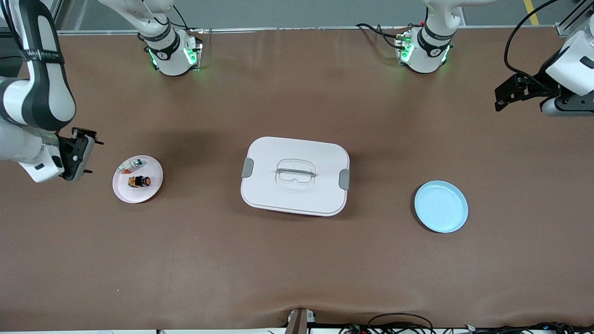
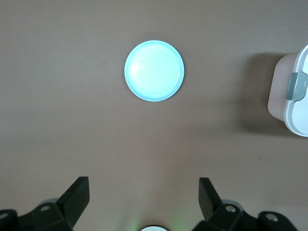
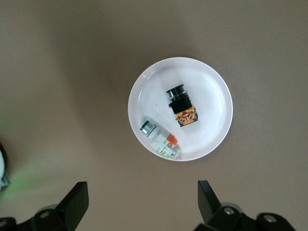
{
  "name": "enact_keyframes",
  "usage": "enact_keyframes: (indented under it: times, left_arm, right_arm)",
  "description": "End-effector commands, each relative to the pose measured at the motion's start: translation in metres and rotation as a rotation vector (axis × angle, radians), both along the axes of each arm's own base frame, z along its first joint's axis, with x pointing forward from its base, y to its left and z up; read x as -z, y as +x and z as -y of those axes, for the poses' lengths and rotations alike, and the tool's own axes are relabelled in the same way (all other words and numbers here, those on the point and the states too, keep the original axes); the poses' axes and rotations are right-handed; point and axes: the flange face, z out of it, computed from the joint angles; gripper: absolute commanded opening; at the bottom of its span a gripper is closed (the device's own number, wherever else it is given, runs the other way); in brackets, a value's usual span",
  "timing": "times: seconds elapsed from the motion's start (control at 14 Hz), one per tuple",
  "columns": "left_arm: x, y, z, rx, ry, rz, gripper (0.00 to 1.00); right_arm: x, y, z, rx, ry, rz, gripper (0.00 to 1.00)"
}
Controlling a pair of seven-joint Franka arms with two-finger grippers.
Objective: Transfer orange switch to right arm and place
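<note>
While orange switch (image 1: 139, 181) lies on pink plate (image 1: 123, 192) | left gripper (image 2: 144, 197) spread, empty | right gripper (image 3: 143, 199) spread, empty

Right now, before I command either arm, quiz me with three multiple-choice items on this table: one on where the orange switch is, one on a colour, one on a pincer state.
1. Where is the orange switch?
A. On the pale pink plate
B. On the white lidded box
C. In a pincer

2. What colour is the bare plate toward the left arm's end of the table?
A. Red
B. Light blue
C. Black

3. How is the right pincer?
A. Shut on the switch
B. Shut on nothing
C. Open

Answers:
1. A: the switch lies on the pink plate beside a silver-and-red part.
2. B: the front and left wrist views both show it light blue.
3. C: the right wrist view shows its fingers spread, with the plate below; the left pincer is open too.
</note>
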Motion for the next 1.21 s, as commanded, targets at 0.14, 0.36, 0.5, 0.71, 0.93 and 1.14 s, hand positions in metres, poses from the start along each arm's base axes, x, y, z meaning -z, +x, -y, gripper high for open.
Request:
enact_keyframes:
  times: [0.14,0.36,0.5,0.71,0.93,1.14]
  left_arm:
    - [-0.002,-0.005,0.001,0.02,-0.018,0.006,1.0]
    - [-0.002,-0.002,0.002,0.02,-0.02,0.018,1.0]
    - [-0.002,-0.003,0.003,0.022,-0.02,0.018,1.0]
    - [-0.002,-0.003,0.004,0.025,-0.02,0.018,1.0]
    - [-0.003,-0.004,0.005,0.026,-0.02,0.02,1.0]
    - [-0.004,-0.006,0.007,0.029,-0.02,0.017,1.0]
  right_arm:
    - [-0.057,-0.02,-0.009,0.182,-0.08,-0.041,1.0]
    - [-0.08,-0.028,-0.019,0.322,-0.125,-0.046,1.0]
    - [-0.09,-0.031,-0.032,0.421,-0.158,-0.046,1.0]
    - [-0.11,-0.026,-0.057,0.586,-0.204,-0.034,1.0]
    - [-0.123,-0.02,-0.083,0.728,-0.247,-0.015,1.0]
    - [-0.134,-0.019,-0.119,0.901,-0.305,0.006,1.0]
